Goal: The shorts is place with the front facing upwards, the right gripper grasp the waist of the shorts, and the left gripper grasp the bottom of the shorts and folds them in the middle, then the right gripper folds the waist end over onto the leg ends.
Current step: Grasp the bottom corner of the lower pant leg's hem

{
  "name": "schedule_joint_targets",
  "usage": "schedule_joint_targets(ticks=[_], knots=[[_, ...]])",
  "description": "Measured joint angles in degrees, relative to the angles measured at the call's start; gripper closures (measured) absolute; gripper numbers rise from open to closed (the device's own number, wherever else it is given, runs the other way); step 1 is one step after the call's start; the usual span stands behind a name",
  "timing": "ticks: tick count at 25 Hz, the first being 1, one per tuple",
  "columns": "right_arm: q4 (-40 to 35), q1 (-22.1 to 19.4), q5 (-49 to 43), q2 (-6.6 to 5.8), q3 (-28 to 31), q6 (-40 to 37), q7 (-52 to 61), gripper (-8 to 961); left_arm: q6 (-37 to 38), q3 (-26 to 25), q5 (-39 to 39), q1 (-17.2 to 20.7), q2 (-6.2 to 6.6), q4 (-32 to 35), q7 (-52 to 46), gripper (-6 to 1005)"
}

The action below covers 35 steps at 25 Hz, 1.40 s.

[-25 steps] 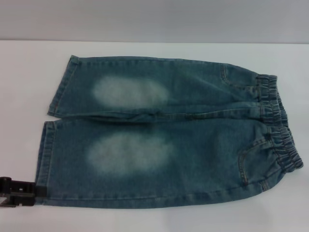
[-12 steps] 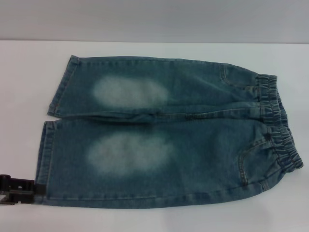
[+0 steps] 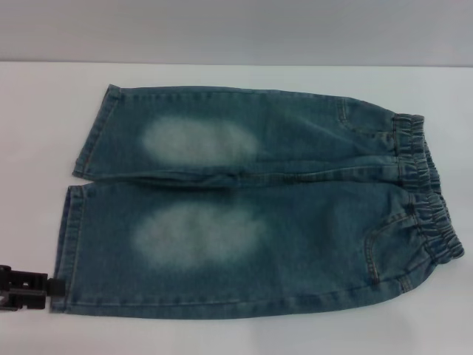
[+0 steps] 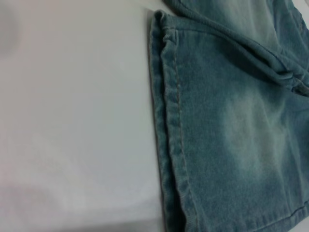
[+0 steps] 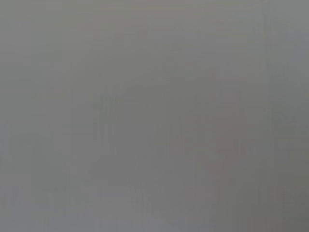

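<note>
Shorts (image 3: 244, 200) lie flat on table (image 3: 37, 148), front up. Left gripper (image 3: 26, 288) sits just beside near leg hem (image 4: 169, 145), grip state can't tell. Right gripper not visible. Denim's soft, limp, fairly heavy: pinch stitched hem corner, 2 layers.

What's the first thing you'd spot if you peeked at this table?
The big blue-green denim shorts lie flat across the white table, with two pale oval patches on the legs. Their ruffled waist is at the right end. The black left gripper sits by the near hem corner at the left.
</note>
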Motion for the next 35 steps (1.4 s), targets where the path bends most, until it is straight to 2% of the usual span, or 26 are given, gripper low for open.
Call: schedule_joint_targets(ticks=[8,25,31,32,35], knots=[[0.1,0.0,-0.1,0.03,0.0,-0.1,0.0,405,-0.3,0.1,0.0,0.4,-0.01,0.0,0.2,347],[0.3,-0.3,-0.1,0.12,-0.8,-0.1,0.0,405,-1.3,0.1,0.8,0.5,-1.05,0.0,0.6,348],[0.3,-0.3,-0.1,0.12,-0.8,-0.1,0.0,405,-1.1,0.1,0.8,-0.2,-1.8,0.0,0.8,348],[0.3,-0.3,-0.1,0.12,-0.8,-0.1,0.0,405,-0.8,0.1,0.8,-0.7,-2.46,0.0,0.8,348],[0.3,-0.3,-0.1,0.12,-0.8,-0.1,0.0,404,-0.6,0.4,0.8,-1.1,-2.94,0.0,0.8,348]])
